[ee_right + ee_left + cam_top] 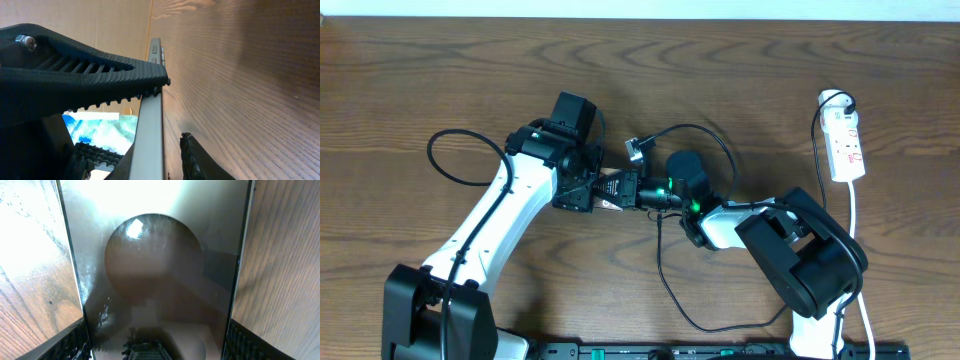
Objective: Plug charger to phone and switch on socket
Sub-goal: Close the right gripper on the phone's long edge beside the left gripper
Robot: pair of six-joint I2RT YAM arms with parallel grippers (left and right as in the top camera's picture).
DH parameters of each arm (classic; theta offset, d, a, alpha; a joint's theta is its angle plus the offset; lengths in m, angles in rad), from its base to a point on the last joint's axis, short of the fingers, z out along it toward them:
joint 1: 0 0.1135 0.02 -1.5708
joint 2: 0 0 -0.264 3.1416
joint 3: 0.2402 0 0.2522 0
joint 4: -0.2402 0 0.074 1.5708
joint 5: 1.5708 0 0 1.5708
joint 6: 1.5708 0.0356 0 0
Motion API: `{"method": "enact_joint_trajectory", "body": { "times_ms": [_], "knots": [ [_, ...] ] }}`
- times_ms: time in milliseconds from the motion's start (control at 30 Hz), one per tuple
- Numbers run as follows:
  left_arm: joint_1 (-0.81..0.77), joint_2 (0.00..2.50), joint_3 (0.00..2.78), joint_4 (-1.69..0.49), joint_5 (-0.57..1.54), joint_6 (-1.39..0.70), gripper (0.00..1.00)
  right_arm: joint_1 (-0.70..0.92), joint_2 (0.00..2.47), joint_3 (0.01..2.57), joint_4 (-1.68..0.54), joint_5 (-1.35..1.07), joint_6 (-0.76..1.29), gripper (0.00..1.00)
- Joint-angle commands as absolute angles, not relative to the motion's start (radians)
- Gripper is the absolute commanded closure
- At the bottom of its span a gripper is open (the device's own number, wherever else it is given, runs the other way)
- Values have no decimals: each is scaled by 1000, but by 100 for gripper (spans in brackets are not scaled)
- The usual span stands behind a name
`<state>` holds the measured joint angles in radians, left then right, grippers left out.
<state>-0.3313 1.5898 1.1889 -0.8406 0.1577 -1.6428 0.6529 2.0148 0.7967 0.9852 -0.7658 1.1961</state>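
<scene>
The phone (613, 188) is held off the table at the middle, between both grippers. My left gripper (582, 190) is shut on it; in the left wrist view the dark glossy phone (155, 255) with its oval patch fills the gap between the left gripper's (157, 342) two fingers. My right gripper (638, 190) straddles the phone's other end. In the right wrist view the phone (152, 125) shows edge-on; the left gripper's ribbed finger touches it, and the right gripper's fingers stand either side of it. The charger plug tip (637, 150) lies free on the table. The socket (846, 145) lies far right.
The charger's thin black cable (718, 150) loops right of the plug tip and runs down toward the front edge (665, 280). The socket's white cord (855, 215) trails down beside the right arm base. A thicker black arm cable (455, 155) loops at the left.
</scene>
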Motion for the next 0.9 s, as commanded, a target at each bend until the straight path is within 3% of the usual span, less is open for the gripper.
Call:
{"method": "enact_joint_trajectory", "body": {
  "times_ms": [0, 867],
  "knots": [
    [-334, 1575, 1195, -844, 145, -1647, 93, 656, 2027, 807, 987, -761, 1200, 81],
    [-334, 1575, 1195, -844, 145, -1647, 93, 656, 2027, 807, 987, -760, 1200, 95]
  ]
}}
